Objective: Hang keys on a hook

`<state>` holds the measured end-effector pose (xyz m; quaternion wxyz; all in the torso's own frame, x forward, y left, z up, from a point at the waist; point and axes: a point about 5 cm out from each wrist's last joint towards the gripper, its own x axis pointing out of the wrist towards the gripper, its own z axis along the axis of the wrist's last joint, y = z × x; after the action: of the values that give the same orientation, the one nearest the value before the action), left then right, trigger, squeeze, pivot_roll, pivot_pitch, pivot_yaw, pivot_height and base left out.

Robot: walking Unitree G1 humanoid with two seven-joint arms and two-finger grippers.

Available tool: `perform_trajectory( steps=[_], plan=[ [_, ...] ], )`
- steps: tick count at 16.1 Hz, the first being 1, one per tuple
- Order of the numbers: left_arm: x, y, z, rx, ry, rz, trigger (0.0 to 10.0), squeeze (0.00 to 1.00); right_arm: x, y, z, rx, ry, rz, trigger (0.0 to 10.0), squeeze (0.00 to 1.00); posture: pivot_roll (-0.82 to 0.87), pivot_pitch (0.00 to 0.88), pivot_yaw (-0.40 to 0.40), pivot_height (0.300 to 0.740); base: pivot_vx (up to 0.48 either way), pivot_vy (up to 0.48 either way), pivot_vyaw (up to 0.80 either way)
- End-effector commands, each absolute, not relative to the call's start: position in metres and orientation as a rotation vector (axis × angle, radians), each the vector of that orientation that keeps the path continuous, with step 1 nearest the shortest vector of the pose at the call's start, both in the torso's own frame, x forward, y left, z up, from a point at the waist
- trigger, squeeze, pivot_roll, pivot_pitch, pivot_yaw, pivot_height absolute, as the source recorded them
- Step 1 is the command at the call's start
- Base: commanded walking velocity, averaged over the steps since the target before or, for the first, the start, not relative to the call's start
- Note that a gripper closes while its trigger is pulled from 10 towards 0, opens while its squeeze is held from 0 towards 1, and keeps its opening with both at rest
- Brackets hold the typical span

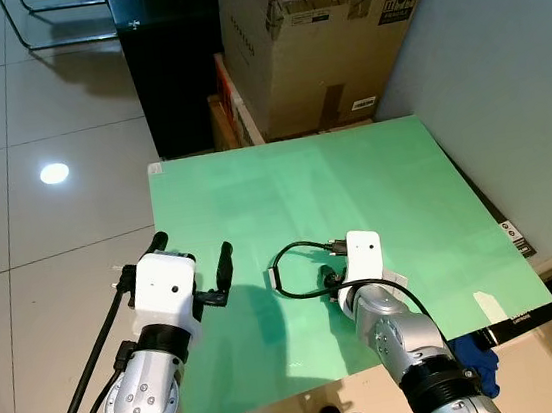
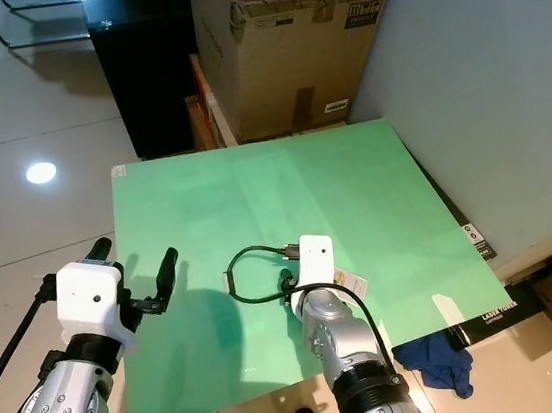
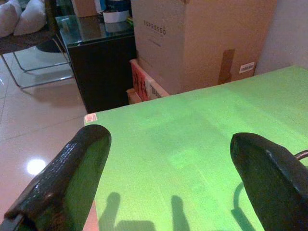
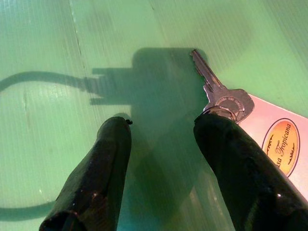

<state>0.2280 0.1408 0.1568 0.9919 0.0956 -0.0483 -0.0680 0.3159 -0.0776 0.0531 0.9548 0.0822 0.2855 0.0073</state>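
One key [image 4: 219, 94] lies on the green board [image 1: 374, 184], beside one fingertip of our partly open right gripper [image 4: 166, 132], shaft pointing away; our left gripper [image 1: 195, 267], wide open, hovers farther from the key

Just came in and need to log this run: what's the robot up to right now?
The right gripper is down at the green board, fingers open, one fingertip right at the head of a silver key with a pale tag. The key lies flat, not yet picked up. The left gripper hovers open at the board's near left edge.
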Motion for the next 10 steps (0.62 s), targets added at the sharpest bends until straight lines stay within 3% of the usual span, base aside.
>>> perform_trajectory(
  steps=[1, 8, 9, 10],
  plan=[
    [0.225, 0.139, 0.157, 0.179, -0.098, -0.134, 10.0, 0.0, 0.307, -0.072, 0.042, 0.193, 0.638, 0.007, 10.0, 0.0, 0.12, 0.314, -0.127, 0.74, 0.0, 0.0, 0.0],
    [0.225, 0.138, 0.158, 0.172, -0.106, -0.138, 10.0, 0.0, 0.302, -0.082, 0.036, 0.183, 0.661, -0.055, 10.0, 0.0, 0.11, 0.316, -0.126, 0.74, 0.0, 0.0, 0.0],
    [0.225, 0.137, 0.158, 0.171, -0.108, -0.142, 10.0, 0.0, 0.296, -0.087, 0.028, 0.187, 0.696, -0.089, 9.1, 0.0, 0.11, 0.317, -0.125, 0.74, 0.0, 0.0, 0.0],
    [0.226, 0.137, 0.158, 0.173, -0.11, -0.142, 10.0, 0.0, 0.295, -0.089, 0.027, 0.2, 0.705, -0.103, 6.6, 0.0, 0.11, 0.317, -0.125, 0.74, 0.0, 0.0, 0.0]
  ],
)
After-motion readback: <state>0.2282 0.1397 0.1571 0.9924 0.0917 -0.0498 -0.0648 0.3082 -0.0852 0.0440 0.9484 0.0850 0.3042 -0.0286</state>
